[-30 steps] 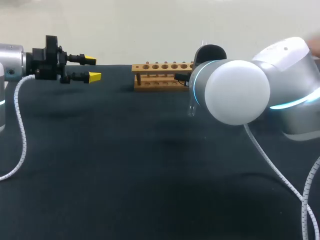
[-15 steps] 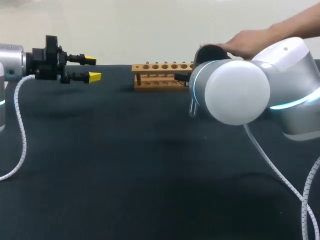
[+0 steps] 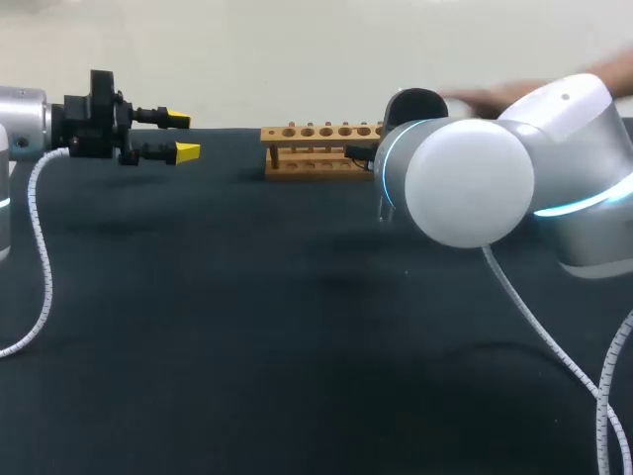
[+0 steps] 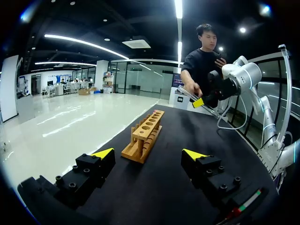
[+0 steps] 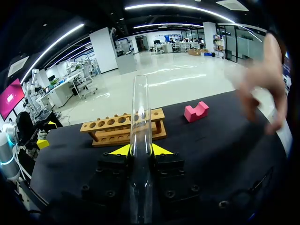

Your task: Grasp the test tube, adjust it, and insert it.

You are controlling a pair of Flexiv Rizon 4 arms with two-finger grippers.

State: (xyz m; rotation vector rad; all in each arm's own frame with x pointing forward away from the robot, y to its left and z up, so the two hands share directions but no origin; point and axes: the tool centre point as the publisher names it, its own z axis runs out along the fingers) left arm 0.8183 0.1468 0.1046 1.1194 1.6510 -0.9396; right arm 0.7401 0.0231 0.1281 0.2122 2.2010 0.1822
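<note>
A clear glass test tube (image 5: 140, 117) stands between the yellow tips of my right gripper (image 5: 140, 150), which is shut on it. The tube points out ahead toward the wooden rack (image 5: 123, 128). In the head view my right arm's elbow (image 3: 465, 183) hides that gripper; only a bit of the tube (image 3: 381, 206) shows beside it. The rack (image 3: 318, 148) stands at the table's far middle, its holes empty. My left gripper (image 3: 184, 136) hovers open at the far left, facing the rack (image 4: 145, 133). Its fingers (image 4: 105, 154) hold nothing.
A pink notched block (image 5: 197, 111) lies on the black table beside the rack. A person's blurred hand (image 5: 262, 89) is over the table's far right, near my right gripper (image 4: 199, 102). Dark tabletop (image 3: 247, 327) stretches in front of the rack.
A person's hand came in to the tube at my right gripper, then drew back to the right. The tube's lower end shifted slightly. Neither arm has moved.
</note>
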